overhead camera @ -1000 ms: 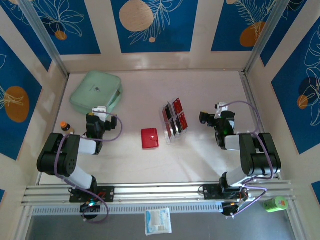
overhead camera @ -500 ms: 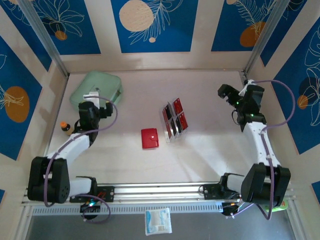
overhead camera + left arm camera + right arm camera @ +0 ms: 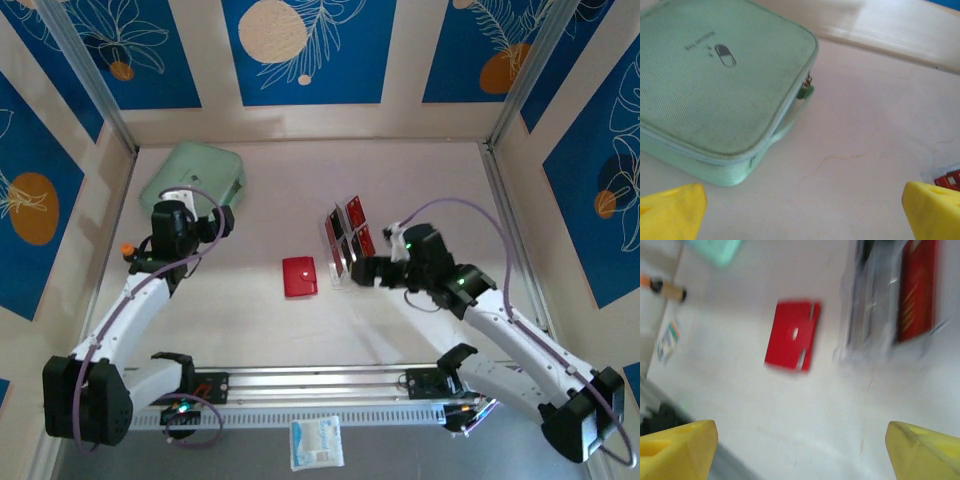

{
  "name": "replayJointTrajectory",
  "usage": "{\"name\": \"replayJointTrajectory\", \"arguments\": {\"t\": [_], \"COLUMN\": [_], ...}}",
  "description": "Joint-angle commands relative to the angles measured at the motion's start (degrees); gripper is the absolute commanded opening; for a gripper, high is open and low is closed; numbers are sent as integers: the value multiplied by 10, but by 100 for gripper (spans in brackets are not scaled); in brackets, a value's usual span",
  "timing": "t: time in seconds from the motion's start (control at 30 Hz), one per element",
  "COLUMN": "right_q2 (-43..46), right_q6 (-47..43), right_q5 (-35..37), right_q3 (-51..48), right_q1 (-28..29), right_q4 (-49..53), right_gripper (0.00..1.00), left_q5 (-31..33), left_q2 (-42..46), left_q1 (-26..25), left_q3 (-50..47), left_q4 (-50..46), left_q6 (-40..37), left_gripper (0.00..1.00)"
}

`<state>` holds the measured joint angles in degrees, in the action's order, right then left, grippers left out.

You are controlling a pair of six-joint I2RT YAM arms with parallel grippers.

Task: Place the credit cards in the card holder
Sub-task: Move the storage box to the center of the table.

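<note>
The card holder (image 3: 299, 276) is a small red wallet lying flat and closed mid-table; the right wrist view shows it blurred (image 3: 792, 335). The credit cards (image 3: 350, 238) stand in a clear plastic rack (image 3: 338, 262) just right of it, with several red cards (image 3: 916, 290) visible. My right gripper (image 3: 366, 271) hovers open beside the rack's near end, yellow fingertips (image 3: 680, 445) wide apart, nothing between them. My left gripper (image 3: 222, 218) is open near the mint-green case, holding nothing (image 3: 805, 215).
A mint-green zip case (image 3: 192, 178) lies at the back left and takes up much of the left wrist view (image 3: 715, 80). A small orange-capped bottle (image 3: 128, 250) stands by the left wall. A white packet (image 3: 316, 442) lies in front of the rail.
The right arm has swung from the far right wall down to the table's centre beside the rack. The left arm has stretched out a little further; wallet and cards have not moved.
</note>
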<state>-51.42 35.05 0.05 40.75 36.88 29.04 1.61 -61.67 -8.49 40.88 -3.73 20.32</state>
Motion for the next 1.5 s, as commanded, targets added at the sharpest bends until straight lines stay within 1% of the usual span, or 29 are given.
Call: {"name": "replayJointTrajectory", "arguments": {"t": [0.0,0.07,0.13,0.27,0.43,0.57,0.73,0.9,1.17,1.47], "right_q2": [-9,-39,-77,-148,-212,-245,-267,-283,-308,-343], "right_q6": [83,110,121,120,97,84,81,81,88,76], "right_q5": [43,60,67,74,66,52,39,32,47,50], "right_q3": [-25,-43,-45,-32,0,15,19,16,8,30], "right_q1": [86,131,151,159,133,107,84,80,72,41], "right_q4": [3,-33,-60,-122,-153,-171,-185,-192,-219,-237], "right_gripper": [87,87,87,87,87,87,87,87,87,87], "left_q5": [-16,-13,-12,-7,0,4,9,9,7,10], "left_q2": [-2,-11,-21,-38,-47,-47,-47,-49,-55,-55], "left_q1": [-11,-16,-20,-30,-40,-45,-47,-51,-61,-73], "left_q3": [-4,-2,0,8,11,12,15,23,38,45], "left_q4": [-27,-27,-26,-30,-33,-34,-35,-35,-38,-40], "left_q6": [27,29,30,28,22,17,17,17,18,21], "left_gripper": [100,100,100,100,100,100,100,100,100,100]}}
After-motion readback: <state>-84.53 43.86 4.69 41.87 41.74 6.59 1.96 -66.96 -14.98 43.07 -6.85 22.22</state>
